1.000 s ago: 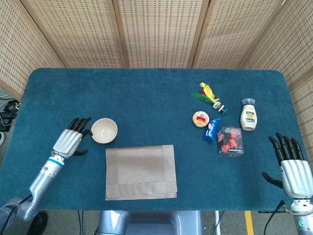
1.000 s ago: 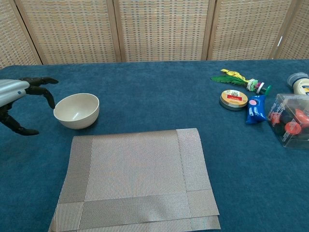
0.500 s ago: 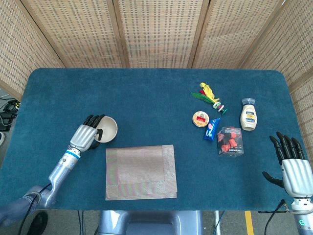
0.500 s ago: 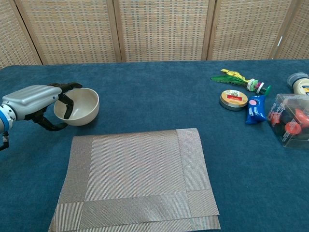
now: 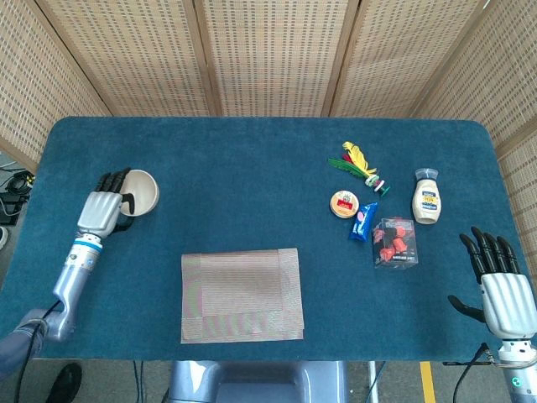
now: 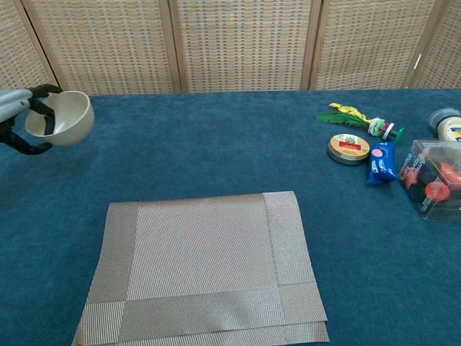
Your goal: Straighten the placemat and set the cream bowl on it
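- My left hand (image 5: 102,211) grips the cream bowl (image 5: 140,191) by its near rim, fingers hooked inside and thumb underneath; in the chest view the bowl is tipped toward me and seems to be lifted off the cloth, though I cannot be sure of that.
- The bowl sits at the far left of the blue table (image 5: 252,168), well apart from the placemat (image 5: 242,295).
- The placemat lies flat near the front edge, roughly square to it, with a strip of a second layer showing along its near side.
- My right hand (image 5: 503,290) is empty, fingers spread and pointing away from me, at the front right corner; only the head view shows it.
- On the right side are a clear box of red pieces (image 5: 394,243), a blue packet (image 5: 362,222), a round tin (image 5: 344,203), a mayonnaise bottle (image 5: 427,196) and a feathered toy (image 5: 359,164).
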You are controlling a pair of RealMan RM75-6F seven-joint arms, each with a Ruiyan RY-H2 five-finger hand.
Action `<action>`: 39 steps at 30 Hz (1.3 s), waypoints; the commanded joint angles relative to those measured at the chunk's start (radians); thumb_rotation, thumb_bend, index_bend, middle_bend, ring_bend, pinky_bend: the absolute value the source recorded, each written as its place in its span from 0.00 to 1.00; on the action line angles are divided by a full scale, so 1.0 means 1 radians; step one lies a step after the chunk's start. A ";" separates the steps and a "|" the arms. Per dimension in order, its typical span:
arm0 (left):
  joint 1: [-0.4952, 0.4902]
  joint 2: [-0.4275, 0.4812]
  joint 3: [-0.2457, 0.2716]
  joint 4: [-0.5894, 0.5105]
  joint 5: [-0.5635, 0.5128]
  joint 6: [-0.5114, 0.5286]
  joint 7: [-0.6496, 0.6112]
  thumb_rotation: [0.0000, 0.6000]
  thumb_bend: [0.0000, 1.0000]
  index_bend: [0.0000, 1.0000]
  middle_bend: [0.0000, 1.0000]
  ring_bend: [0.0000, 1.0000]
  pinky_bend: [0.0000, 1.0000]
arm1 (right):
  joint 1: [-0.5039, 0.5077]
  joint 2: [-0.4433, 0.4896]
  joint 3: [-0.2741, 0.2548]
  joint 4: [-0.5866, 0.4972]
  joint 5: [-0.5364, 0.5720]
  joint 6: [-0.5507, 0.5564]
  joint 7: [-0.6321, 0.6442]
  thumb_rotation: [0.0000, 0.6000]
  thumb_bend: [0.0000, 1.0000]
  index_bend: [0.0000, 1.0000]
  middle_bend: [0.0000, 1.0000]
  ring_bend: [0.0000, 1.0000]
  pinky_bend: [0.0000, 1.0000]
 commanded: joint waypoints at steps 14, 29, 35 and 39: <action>0.053 0.087 -0.010 0.065 -0.186 -0.240 -0.009 1.00 0.41 0.58 0.00 0.00 0.00 | 0.005 -0.005 -0.011 -0.010 -0.016 -0.010 -0.020 1.00 0.00 0.00 0.00 0.00 0.00; 0.138 0.213 0.060 -0.250 0.198 0.258 -0.299 1.00 0.00 0.18 0.00 0.00 0.00 | 0.001 0.001 -0.016 -0.013 -0.029 0.001 -0.006 1.00 0.00 0.00 0.00 0.00 0.00; 0.107 0.274 0.167 -0.437 0.372 0.268 -0.237 1.00 0.11 0.35 0.00 0.00 0.00 | 0.000 0.003 -0.014 -0.013 -0.028 0.005 -0.002 1.00 0.00 0.00 0.00 0.00 0.00; 0.091 0.254 0.214 -0.528 0.431 0.249 -0.156 1.00 0.17 0.40 0.00 0.00 0.00 | -0.002 0.005 -0.011 -0.010 -0.022 0.008 0.001 1.00 0.00 0.00 0.00 0.00 0.00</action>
